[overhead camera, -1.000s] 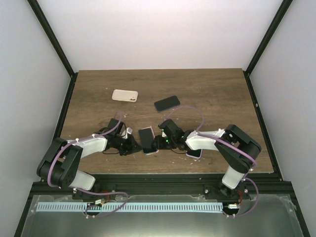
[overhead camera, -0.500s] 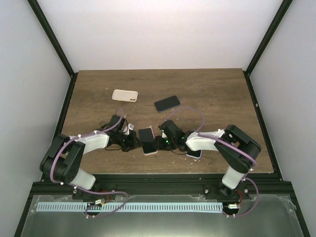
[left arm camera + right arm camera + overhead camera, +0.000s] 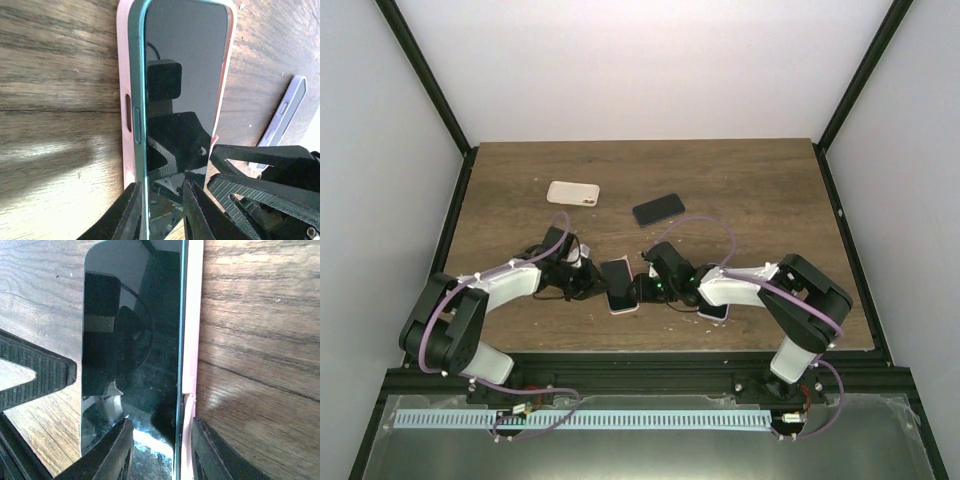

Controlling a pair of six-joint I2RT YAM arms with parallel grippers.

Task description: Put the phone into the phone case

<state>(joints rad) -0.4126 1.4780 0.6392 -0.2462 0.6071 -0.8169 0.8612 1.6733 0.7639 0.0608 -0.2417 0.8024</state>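
Observation:
A phone (image 3: 619, 284) with a dark screen lies screen up in a pink case (image 3: 624, 309) on the table near the front. My left gripper (image 3: 594, 285) is part open at its left side. In the left wrist view my gripper (image 3: 162, 212) has one finger by the pink case (image 3: 123, 75) and the other on the phone's screen (image 3: 185, 45). My right gripper (image 3: 645, 290) is closed on the right side. In the right wrist view my gripper (image 3: 162, 452) has one finger on the screen (image 3: 130, 315) and the other outside the pink case (image 3: 192, 315), whose rim is split there.
A beige case (image 3: 572, 193) lies at the back left. A black phone (image 3: 658, 209) lies behind the middle. A lavender phone or case (image 3: 714, 311) lies under my right arm and shows in the left wrist view (image 3: 282, 117).
My left arm has moved a little and its gripper has opened slightly at the phone's left side. The phone has tilted slightly. The right arm has hardly moved.

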